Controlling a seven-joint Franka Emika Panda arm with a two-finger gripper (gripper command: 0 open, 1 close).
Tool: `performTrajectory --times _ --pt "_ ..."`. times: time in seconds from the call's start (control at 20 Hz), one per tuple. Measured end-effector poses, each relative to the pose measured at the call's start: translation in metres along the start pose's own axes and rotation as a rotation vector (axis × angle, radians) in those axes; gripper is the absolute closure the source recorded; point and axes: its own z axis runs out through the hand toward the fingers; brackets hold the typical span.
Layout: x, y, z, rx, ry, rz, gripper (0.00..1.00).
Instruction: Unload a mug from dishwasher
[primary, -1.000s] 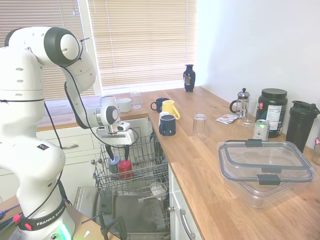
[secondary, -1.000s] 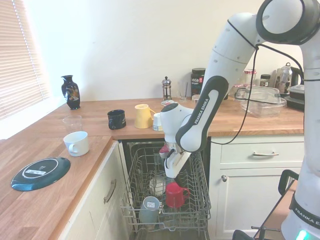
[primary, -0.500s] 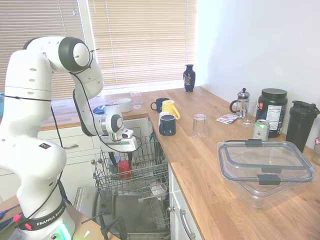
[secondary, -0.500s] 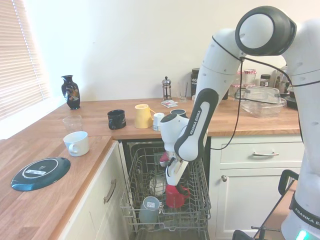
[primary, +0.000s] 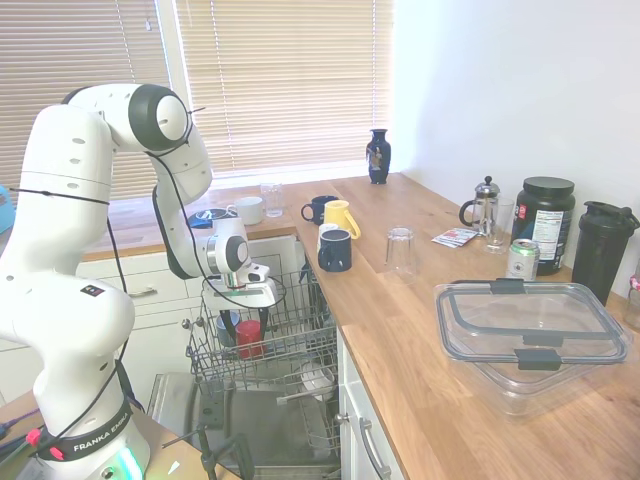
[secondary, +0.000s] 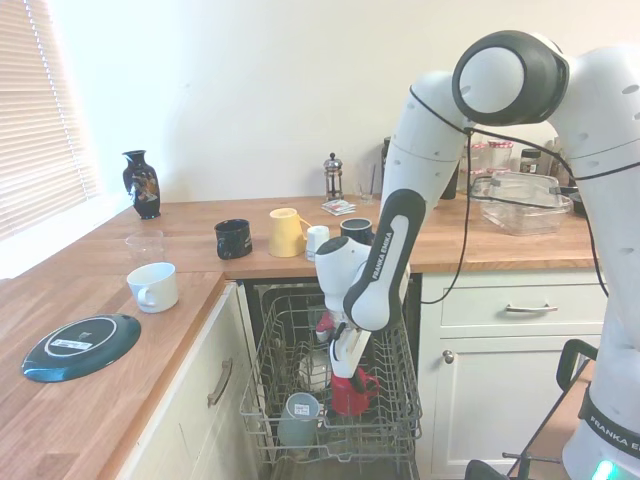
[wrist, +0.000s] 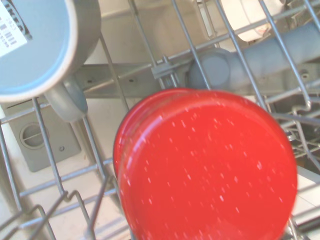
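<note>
- "FRANKA EMIKA", white capitals, partly cut off, on the black band round the base of the arm (primary: 85, 440) in the first exterior view
- "FRANKA EMIKA", white capitals running lengthwise on the dark forearm band (secondary: 379, 270) in the second exterior view
- Barcode sticker on the grey cup (wrist: 35, 45), print too blurred to read

Rack: red mug (secondary: 350, 390), grey mug (secondary: 298, 412). Counter: two navy mugs (primary: 335, 250), yellow mug (primary: 340, 216), white cup (secondary: 153, 286).
</note>
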Motion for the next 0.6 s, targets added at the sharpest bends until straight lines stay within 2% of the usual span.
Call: performTrajectory --times 0.6 --pt "0.008 -0.014 0.009 0.002 -0.006 -0.006 0.00"
